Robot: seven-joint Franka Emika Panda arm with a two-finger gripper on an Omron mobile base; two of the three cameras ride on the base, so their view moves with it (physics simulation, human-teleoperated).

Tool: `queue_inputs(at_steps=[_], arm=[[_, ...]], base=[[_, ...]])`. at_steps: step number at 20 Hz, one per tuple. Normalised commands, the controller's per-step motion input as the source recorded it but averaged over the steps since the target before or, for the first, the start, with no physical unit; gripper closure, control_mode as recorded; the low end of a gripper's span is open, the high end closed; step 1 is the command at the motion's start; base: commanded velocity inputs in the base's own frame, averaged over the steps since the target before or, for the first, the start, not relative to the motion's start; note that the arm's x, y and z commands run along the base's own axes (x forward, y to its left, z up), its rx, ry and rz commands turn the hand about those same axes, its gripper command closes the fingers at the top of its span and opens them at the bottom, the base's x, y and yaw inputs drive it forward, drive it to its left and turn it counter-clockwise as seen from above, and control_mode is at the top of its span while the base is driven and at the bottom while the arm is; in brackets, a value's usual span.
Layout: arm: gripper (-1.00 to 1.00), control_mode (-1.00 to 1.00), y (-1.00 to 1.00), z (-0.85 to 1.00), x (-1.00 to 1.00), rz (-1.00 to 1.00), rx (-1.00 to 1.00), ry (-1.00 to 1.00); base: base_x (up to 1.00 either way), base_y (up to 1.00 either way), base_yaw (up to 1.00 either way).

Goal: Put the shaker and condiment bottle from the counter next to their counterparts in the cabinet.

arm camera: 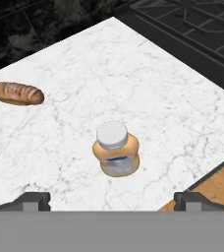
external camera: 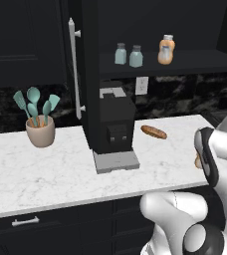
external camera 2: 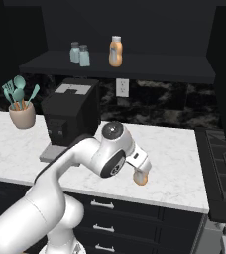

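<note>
The condiment bottle [arm camera: 116,155], orange with a pale cap and a whitish label, stands upright on the white marble counter [arm camera: 133,74] near its front edge. My gripper [arm camera: 113,201] hovers above it, open, with one dark fingertip on each side and nothing held. From the right base view the bottle [external camera 2: 141,178] peeks out just under the hand. On the cabinet shelf [external camera: 195,62] two small shakers stand side by side, a greener one [external camera: 120,53] and a bluer-grey one [external camera: 136,56]. An orange counterpart bottle [external camera: 166,50] stands to their right.
A black coffee machine [external camera: 113,124] stands on the counter under the shelf, with a bread roll [external camera: 154,132] to its right. A pot of teal utensils [external camera: 40,130] is at the left. The cabinet door [external camera: 88,60] hangs open. A black stove [external camera 2: 224,163] borders the counter's right end.
</note>
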Motion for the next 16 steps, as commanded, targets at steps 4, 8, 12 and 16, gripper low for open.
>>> queue_inputs(at_steps=[4, 8, 12, 16], arm=[[-1.00, -1.00, -0.04, -0.19, 0.08, 0.00, 0.00, 0.00], [-1.00, -1.00, -0.06, -0.15, 0.10, 0.00, 0.00, 0.00], [-1.00, -1.00, -0.11, -0.15, 0.11, 0.00, 0.00, 0.01], [-1.00, -1.00, -0.13, -0.14, 0.11, 0.01, 0.00, 0.01]], base=[[0.00, 0.00, 0.00], [0.00, 0.00, 0.00], [0.00, 0.00, 0.00], [0.00, 0.00, 0.00]])
